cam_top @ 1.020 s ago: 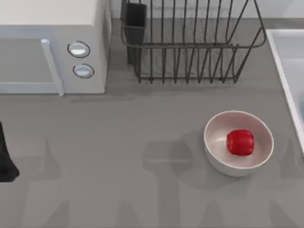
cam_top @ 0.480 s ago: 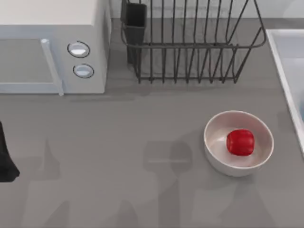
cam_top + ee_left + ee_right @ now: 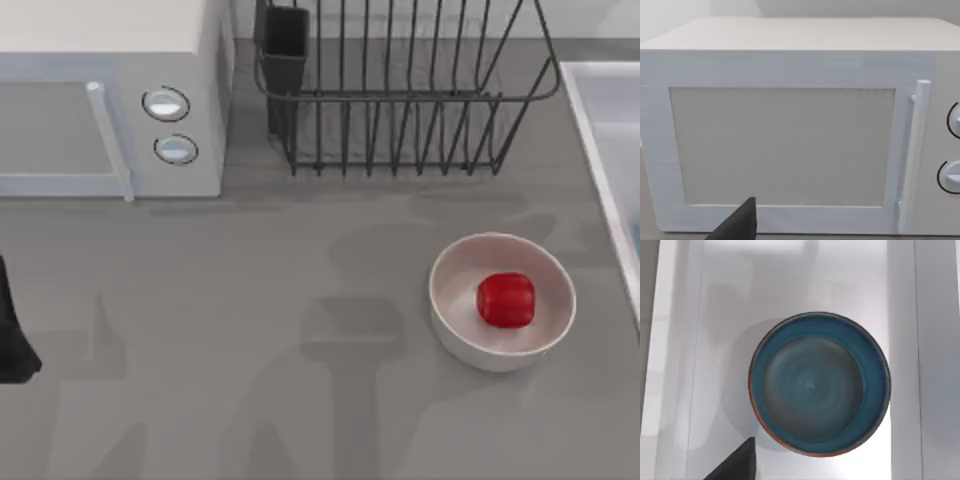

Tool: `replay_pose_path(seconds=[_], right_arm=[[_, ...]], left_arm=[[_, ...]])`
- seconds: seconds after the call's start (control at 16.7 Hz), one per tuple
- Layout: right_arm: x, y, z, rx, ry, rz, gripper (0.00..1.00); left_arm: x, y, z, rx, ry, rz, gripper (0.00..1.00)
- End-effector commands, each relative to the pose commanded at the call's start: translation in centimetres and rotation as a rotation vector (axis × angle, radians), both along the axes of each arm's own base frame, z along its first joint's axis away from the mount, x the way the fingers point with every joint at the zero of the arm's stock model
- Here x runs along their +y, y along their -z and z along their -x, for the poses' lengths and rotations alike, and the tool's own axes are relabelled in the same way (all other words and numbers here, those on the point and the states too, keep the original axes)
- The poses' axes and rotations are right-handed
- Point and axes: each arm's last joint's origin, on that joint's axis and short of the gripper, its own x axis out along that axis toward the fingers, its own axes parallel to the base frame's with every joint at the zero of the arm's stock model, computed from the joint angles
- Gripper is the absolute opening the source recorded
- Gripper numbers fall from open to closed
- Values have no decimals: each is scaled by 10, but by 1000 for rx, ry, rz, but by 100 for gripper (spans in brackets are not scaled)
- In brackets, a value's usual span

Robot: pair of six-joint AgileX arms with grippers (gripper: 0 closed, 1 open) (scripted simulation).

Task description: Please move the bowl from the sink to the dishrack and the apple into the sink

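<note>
The blue bowl [image 3: 819, 383] with its reddish rim sits upright on the floor of the sink [image 3: 790, 280], straight below my right wrist camera. A dark part of my right gripper [image 3: 737, 466] shows beside the bowl, above the sink floor. The red apple [image 3: 505, 299] lies inside a plain white bowl [image 3: 452, 322] on the counter, right of centre. The dishrack [image 3: 400, 95] stands at the back with nothing in it. The sink's white rim [image 3: 598, 130] runs along the top view's right edge. My left gripper [image 3: 12, 340] is parked at the left edge.
A white microwave [image 3: 110, 60] fills the back left corner, and the left wrist camera faces its door [image 3: 790, 145]. The rack's dark utensil cup [image 3: 285, 40] is at its left corner. Open grey counter lies between the microwave and the white bowl.
Arm shadows on the counter have shifted towards the back and right. The apple, white bowl, dishrack and left arm have not moved.
</note>
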Motion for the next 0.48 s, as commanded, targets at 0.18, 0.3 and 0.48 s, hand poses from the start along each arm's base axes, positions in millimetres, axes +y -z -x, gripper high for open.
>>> replay_pose_path(seconds=[0.18, 0.3, 0.48], right_arm=[[-29, 36, -47, 175, 10, -33, 100], [-47, 59, -68, 266, 18, -58, 100], [-70, 90, -89, 369, 31, -96, 100]], left_arm=[[0, 0, 0, 0, 0, 0, 100], [0, 0, 0, 0, 0, 0, 100], [0, 0, 0, 0, 0, 0, 100]])
